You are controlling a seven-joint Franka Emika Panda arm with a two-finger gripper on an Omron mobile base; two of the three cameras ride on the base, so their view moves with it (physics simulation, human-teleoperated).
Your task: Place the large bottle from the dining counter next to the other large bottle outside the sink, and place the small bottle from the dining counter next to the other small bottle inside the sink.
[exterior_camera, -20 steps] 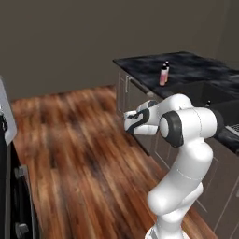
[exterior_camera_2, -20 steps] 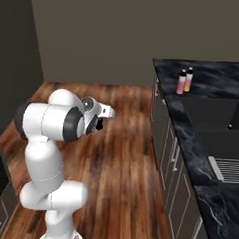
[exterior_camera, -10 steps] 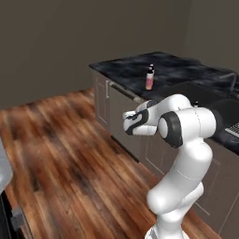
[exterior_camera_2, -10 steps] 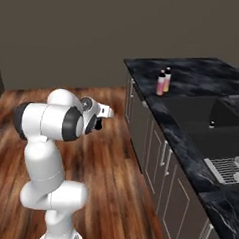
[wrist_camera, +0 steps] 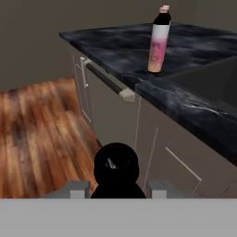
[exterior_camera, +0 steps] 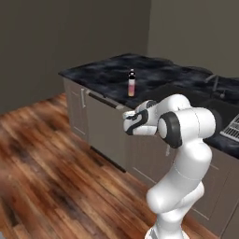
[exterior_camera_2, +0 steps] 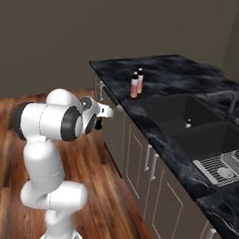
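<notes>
The small bottle [wrist_camera: 115,169] sits between the near-closed tips of the gripper [wrist_camera: 116,187], pinched at its body below the narrow neck; probably light, rigid and slick, so it could twist or slip; the sink [exterior_camera_2: 191,123], with the other small bottle [exterior_camera_2: 188,123] inside, lies to the right of two tall pink-yellow bottles [exterior_camera_2: 136,84].

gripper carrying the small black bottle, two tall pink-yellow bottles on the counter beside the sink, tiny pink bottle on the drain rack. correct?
One error: the tiny pink bottle stands inside the black recessed sink, not on the ribbed metal drain rack, per the right base view. The rest holds.
</notes>
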